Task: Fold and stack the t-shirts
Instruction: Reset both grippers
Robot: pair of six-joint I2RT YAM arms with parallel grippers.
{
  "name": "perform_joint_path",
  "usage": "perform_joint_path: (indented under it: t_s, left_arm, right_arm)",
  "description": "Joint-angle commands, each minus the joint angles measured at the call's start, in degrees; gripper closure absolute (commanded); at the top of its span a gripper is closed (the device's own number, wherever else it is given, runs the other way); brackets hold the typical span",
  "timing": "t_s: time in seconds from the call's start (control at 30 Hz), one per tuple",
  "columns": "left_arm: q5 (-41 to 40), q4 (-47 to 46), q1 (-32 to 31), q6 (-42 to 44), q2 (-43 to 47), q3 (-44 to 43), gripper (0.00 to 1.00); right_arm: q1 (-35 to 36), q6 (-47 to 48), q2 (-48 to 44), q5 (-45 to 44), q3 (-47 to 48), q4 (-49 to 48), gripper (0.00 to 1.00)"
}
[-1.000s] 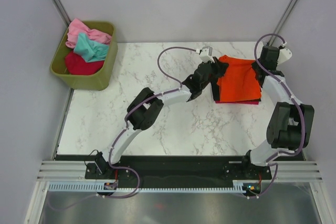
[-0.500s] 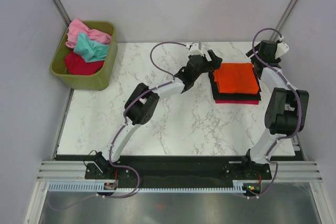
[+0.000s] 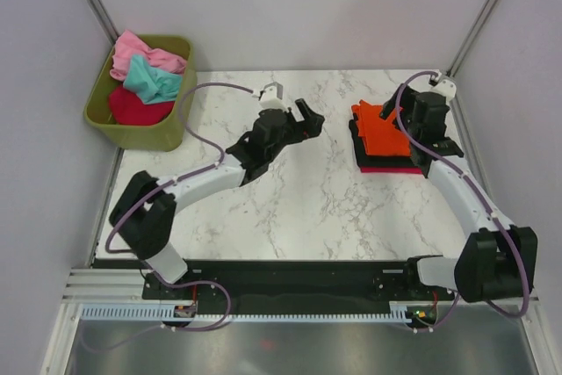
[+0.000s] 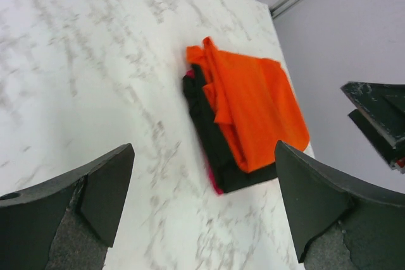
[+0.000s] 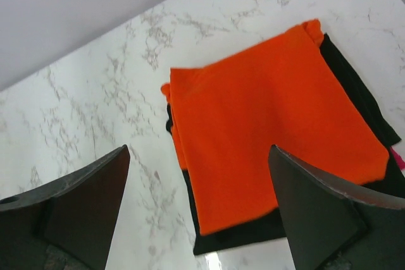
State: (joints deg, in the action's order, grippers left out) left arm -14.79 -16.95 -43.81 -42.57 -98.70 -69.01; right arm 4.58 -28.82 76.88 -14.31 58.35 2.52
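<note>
A folded bright orange t-shirt lies on top of a stack, over a black t-shirt and a crimson one, at the table's right. My right gripper hovers open well above the stack's right side; in the right wrist view the orange t-shirt and black t-shirt lie beyond my empty right gripper. My left gripper stands open and empty, left of the stack and clear of it. The left wrist view shows the orange t-shirt ahead of my left gripper.
An olive-green bin at the far left holds pink, teal and dark red t-shirts. Bare marble table lies between the arms. Walls and frame posts stand close behind and to the right of the stack.
Both grippers have opened and let go of the orange t-shirt, which now lies folded on the stack. The left arm has drawn back to the left; the right gripper shifted nearer over the stack.
</note>
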Motion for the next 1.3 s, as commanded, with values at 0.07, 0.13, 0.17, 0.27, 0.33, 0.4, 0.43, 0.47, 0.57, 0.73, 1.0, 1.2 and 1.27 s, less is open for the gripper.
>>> perform_joint_path:
  t_s: [0.07,0.13,0.17,0.27,0.33,0.4,0.43,0.47,0.57,0.73,1.0,1.2,1.27]
  left_arm:
    - [-8.14,4.99,0.39,5.99,16.32,18.0,0.0]
    - [-11.3,7.98,0.48,7.66,24.38,23.45,0.0]
    - [-11.67,8.16,0.48,9.76,27.65,25.4,0.0]
    - [-13.33,8.42,0.57,14.77,38.26,31.37,0.0]
    - [-15.0,10.08,0.66,17.42,43.03,33.32,0.0]
    - [-16.32,11.49,0.66,19.88,49.28,35.78,0.0]
    - [-16.24,11.59,0.66,20.67,51.21,36.92,0.0]
    - [-15.2,9.76,0.66,22.86,55.24,40.15,0.0]
    - [-13.51,5.02,0.66,27.69,61.14,48.43,0.0]
    - [-10.97,3.24,0.66,28.33,72.93,53.54,0.0]
    - [-13.78,4.65,0.66,27.71,74.7,53.63,0.0]
    - [-14.74,4.65,0.66,27.54,73.82,53.37,0.0]
    - [-14.75,4.73,0.66,26.84,73.91,53.54,0.0]
  right_arm:
    - [1.74,6.4,-14.46,6.13,-8.68,1.95,0.02]
    - [4.19,7.54,-20.09,6.04,-13.23,0.74,0.02]
    - [4.91,7.98,-21.84,6.13,-15.0,-0.23,0.02]
    - [5.88,7.64,-28.26,8.58,-21.86,-5.15,0.02]
    - [5.88,7.03,-29.5,10.7,-25.19,-7.18,0.02]
    - [5.97,5.88,-31.44,10.53,-27.92,-9.45,0.02]
    - [5.79,5.1,-32.23,10.87,-31.16,-10.86,0.02]
    - [5.97,4.91,-33.71,11.14,-32.67,-12.09,0.02]
    - [5.97,4.21,-35.92,10.53,-35.84,-14.47,0.02]
    - [5.97,3.94,-36.1,10.0,-37.43,-15.8,0.02]
    - [5.97,4.12,-35.22,8.86,-36.81,-15.0,0.02]
    - [5.88,4.12,-34.43,8.15,-36.2,-14.13,0.02]
    - [5.97,3.86,-34.6,6.5,-36.2,-13.78,0.02]
